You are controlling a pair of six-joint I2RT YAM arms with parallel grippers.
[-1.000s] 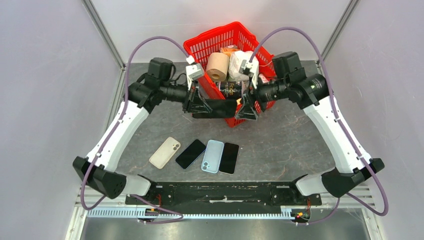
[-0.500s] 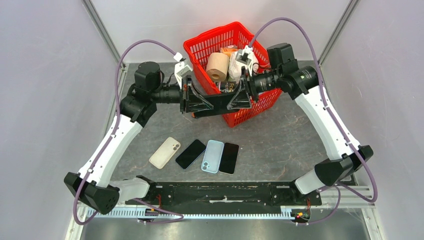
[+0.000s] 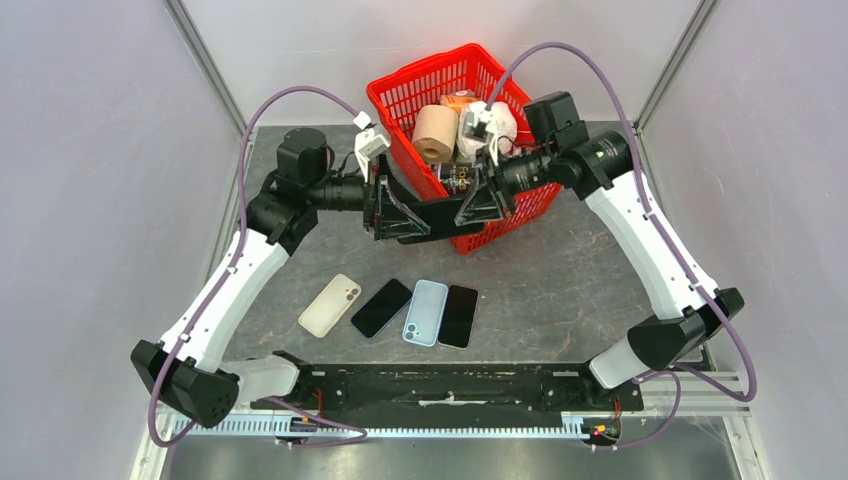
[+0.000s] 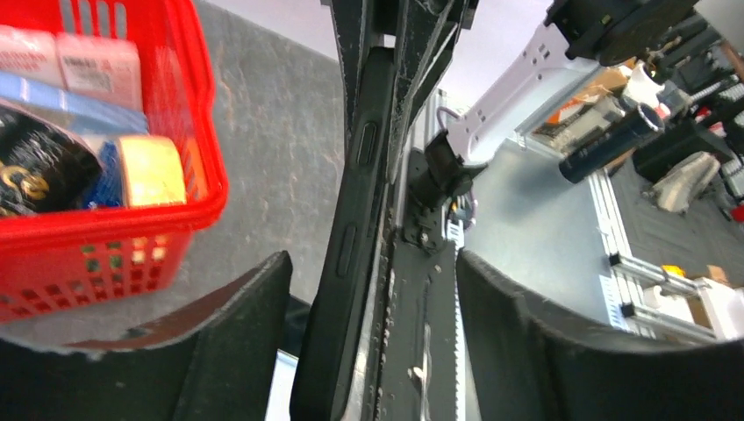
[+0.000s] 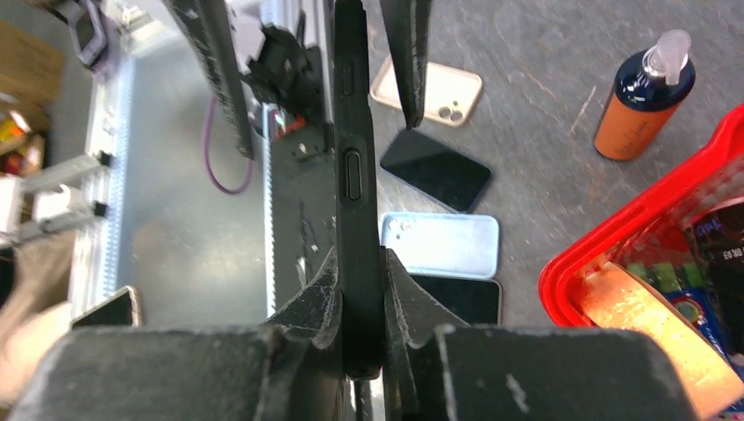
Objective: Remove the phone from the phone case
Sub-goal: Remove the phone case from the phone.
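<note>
A black phone case [image 3: 432,216] hangs in the air in front of the red basket, stretched level between the two grippers. My right gripper [image 3: 481,206] is shut on its right end. In the right wrist view both fingers [image 5: 320,291] press the case's thin edge [image 5: 352,158], and the gripper [image 5: 360,267] holds it edge-on. My left gripper [image 3: 384,206] is open around the other end. In the left wrist view the case [image 4: 358,184] passes between the spread jaws of the left gripper [image 4: 373,263] with gaps on both sides. Edge-on, the phone inside does not show.
A red basket [image 3: 400,92] full of groceries stands behind the grippers. On the mat near the arm bases lie a beige case [image 3: 330,305], a black phone [image 3: 381,307], a light blue case [image 3: 425,312] and another black phone [image 3: 458,316]. An orange bottle [image 5: 636,105] stands on the mat.
The right gripper has closed onto the black case's right end. The left gripper, shut on the case before, has opened. The right gripper shifted slightly toward the left one.
</note>
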